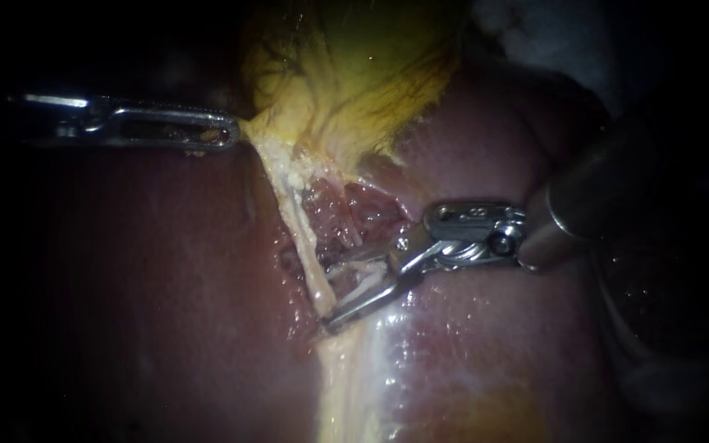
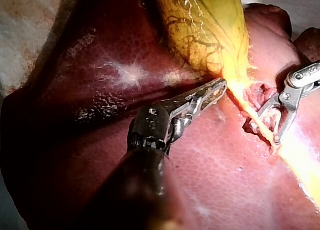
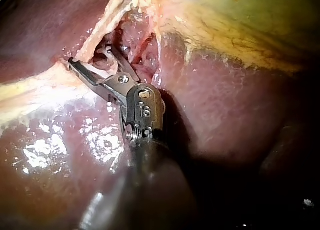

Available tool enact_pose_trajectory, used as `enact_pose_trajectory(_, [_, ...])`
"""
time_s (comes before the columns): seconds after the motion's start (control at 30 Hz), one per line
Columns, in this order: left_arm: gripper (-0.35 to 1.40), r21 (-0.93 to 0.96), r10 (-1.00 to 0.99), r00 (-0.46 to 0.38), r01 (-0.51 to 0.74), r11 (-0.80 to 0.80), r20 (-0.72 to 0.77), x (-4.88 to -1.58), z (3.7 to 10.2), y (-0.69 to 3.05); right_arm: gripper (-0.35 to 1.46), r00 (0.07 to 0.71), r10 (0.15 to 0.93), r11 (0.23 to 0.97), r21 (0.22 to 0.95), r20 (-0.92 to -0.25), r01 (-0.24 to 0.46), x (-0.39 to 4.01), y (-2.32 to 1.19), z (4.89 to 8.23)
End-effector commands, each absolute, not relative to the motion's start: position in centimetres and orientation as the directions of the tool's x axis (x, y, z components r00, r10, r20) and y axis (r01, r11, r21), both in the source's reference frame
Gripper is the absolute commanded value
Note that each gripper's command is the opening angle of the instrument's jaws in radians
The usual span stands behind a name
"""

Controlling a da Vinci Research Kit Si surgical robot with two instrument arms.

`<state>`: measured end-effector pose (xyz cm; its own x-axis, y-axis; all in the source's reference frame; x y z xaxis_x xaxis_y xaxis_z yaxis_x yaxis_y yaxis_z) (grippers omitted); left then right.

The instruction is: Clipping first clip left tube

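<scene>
The left instrument (image 1: 235,131), a slim steel shaft with slotted jaws, has those jaws closed on the narrow lower end of the yellow-green, veined gallbladder (image 1: 354,66). In the left wrist view its tip (image 2: 220,85) meets the yellow tissue just where the gallbladder tapers into a pale strand.

The right instrument (image 1: 330,297), a dark shaft with a silver hinge, reaches into the raw, reddish pocket opened in the dark red, glossy liver (image 1: 141,287) below the gallbladder. Its jaws stand apart in a narrow V with a clear gap between them. The pale whitish tube (image 1: 293,205) runs down the pocket's left edge from the gallbladder's neck, and the lower jaw's tip lies against its lower end, while an open whitish clip sits in the gap. The jaws do not press it from both sides. They carry the clip still open.

In the right wrist view the open jaws (image 3: 87,54) point at the same pale band.
</scene>
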<state>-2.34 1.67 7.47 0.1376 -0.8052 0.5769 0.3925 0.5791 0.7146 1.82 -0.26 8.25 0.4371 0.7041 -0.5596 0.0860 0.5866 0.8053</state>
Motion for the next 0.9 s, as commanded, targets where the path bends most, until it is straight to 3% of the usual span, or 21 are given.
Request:
enact_pose_trajectory(0.03, [-0.35,0.715,-0.805,0.138,0.392,0.579,0.577,-2.34,7.46,1.67,0.55,0.432,0.706,0.582,0.807,-0.562,0.099,1.82,-0.26,8.23])
enact_pose_trajectory(0.6, [-0.35,0.715,-0.805,0.138,0.392,0.579,0.577,-2.34,7.46,1.67,0.54,0.376,0.756,0.468,0.844,-0.536,0.262,2.03,-0.42,8.12])
enact_pose_trajectory(0.9, [-0.35,0.715,-0.805,0.138,0.392,0.579,0.577,-2.34,7.46,1.67,0.54,0.262,0.831,0.394,0.852,-0.49,0.344,2.12,-0.53,8.02])
